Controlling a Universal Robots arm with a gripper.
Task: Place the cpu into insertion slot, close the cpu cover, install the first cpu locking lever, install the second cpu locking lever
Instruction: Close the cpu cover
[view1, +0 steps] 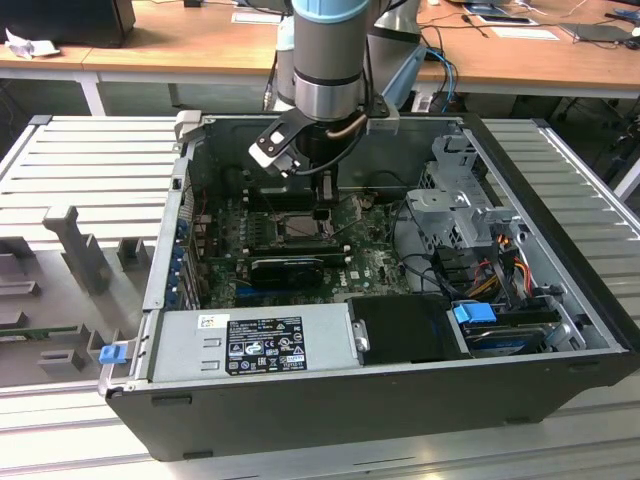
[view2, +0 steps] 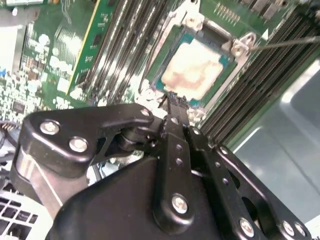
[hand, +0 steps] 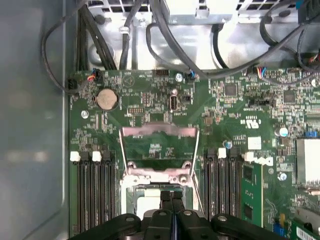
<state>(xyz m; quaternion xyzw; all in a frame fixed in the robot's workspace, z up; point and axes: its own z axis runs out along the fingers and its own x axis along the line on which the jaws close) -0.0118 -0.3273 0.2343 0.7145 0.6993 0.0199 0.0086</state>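
Observation:
The cpu (view2: 192, 70), a beige-silver square, lies flat in the insertion slot (view2: 165, 47), whose silvery rim frames it. The cpu cover (hand: 159, 132) is swung open and lies back past its hinge, with green board showing through its window. Two thin wire locking levers (hand: 121, 150) (hand: 197, 167) stand released along the cover's sides. My gripper (view2: 173, 99) is shut with nothing between its black fingers, and its tips hover at the cpu's hinge-side edge. In the exterior view the gripper (view1: 322, 207) hangs inside the case just above the slot (view1: 300, 226).
Memory slots (hand: 92, 190) flank the socket on both sides. A long black expansion card (view1: 290, 268) lies in front of it. Loose black cables (hand: 100, 35) and a drive cage (view1: 450, 200) sit at the exterior view's right. The power supply (view1: 250, 345) fills the near edge.

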